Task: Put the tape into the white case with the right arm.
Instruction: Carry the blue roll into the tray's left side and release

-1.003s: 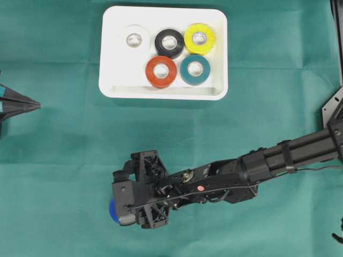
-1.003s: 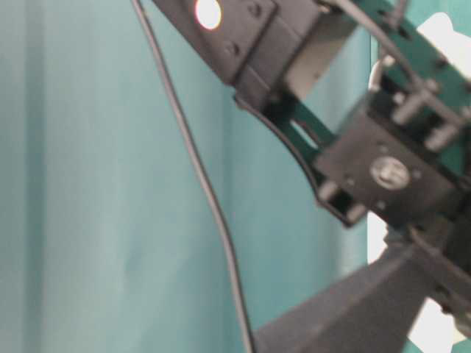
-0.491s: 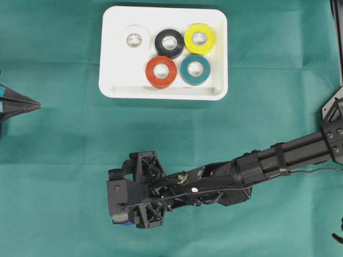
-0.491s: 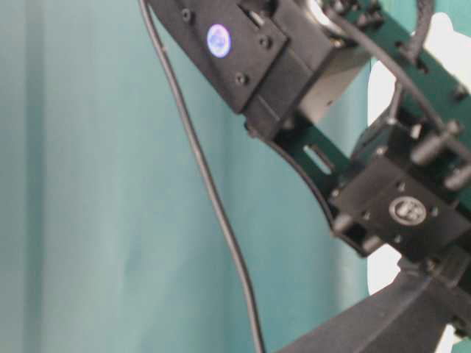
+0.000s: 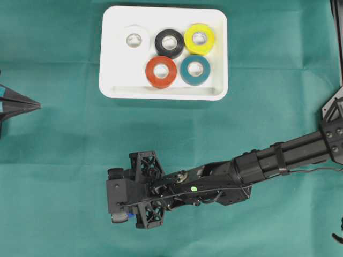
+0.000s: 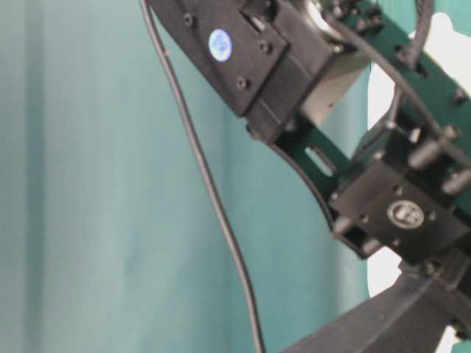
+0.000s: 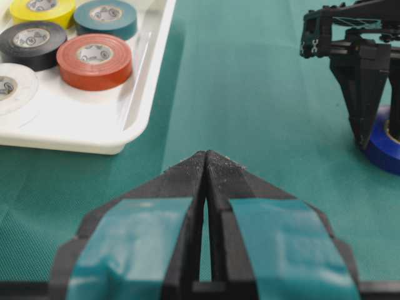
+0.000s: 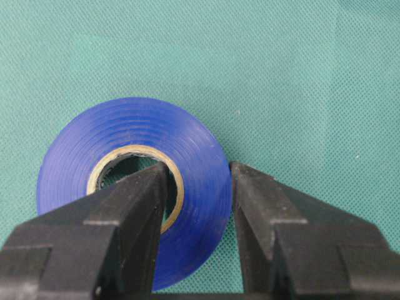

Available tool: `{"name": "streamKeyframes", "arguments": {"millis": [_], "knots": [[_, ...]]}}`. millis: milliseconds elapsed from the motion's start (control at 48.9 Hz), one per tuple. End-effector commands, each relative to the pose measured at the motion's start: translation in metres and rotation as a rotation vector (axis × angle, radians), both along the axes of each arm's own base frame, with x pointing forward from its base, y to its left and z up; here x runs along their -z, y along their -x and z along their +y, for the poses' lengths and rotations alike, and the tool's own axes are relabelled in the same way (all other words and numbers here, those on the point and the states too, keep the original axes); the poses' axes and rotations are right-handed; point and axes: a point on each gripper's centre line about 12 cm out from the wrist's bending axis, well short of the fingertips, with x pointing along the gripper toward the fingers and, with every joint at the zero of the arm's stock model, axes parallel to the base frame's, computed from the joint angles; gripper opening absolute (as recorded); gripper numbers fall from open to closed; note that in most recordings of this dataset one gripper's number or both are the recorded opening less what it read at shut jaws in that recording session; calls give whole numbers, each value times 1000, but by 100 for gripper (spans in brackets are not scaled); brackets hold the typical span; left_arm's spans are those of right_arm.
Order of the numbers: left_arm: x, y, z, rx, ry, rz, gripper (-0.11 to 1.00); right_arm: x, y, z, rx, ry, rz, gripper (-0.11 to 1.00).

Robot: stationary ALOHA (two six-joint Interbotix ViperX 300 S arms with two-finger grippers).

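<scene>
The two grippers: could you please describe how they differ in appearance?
The left gripper has black pointed fingers wrapped in light-blue tape patches. The right gripper has plain black wedge fingers; its arm is all black, with lattice-framed gripper sides, a thin black cable, and a small lit dot.

a robotics lab or test bench rather than a home or shop. the whole work surface is covered by a teal-green cloth [image 5: 64, 176] with nothing domestic on it, and black jointed robot arms [image 5: 278, 160] with exposed cables [image 6: 213, 213] and bare brackets reach over it. the only props are a plain white case [image 5: 115, 64] holding sorted rolls of coloured tape [image 5: 161, 72], a laid-out trial set-up, filmed from overhead, from table level and from cameras on the wrists.
</scene>
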Motion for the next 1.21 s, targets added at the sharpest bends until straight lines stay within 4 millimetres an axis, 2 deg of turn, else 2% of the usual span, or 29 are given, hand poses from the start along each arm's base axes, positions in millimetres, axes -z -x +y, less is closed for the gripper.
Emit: {"name": "streamKeyframes", "arguments": {"millis": [0, 225, 614, 901, 1187], "knots": [[-5, -1, 0, 1, 0, -11, 0, -20, -7, -1, 6, -16, -45, 3], [-4, -1, 0, 1, 0, -9, 0, -33, -6, -1, 9, -18, -61, 3], [-4, -1, 0, 1, 0, -9, 0, -87, 6, -13, 72, 9, -73, 1], [-4, -1, 0, 1, 0, -9, 0, -87, 6, -22, 98, 22, -55, 1], [-5, -1, 0, 1, 0, -11, 0, -91, 1, -56, 169, 27, -54, 1]]}}
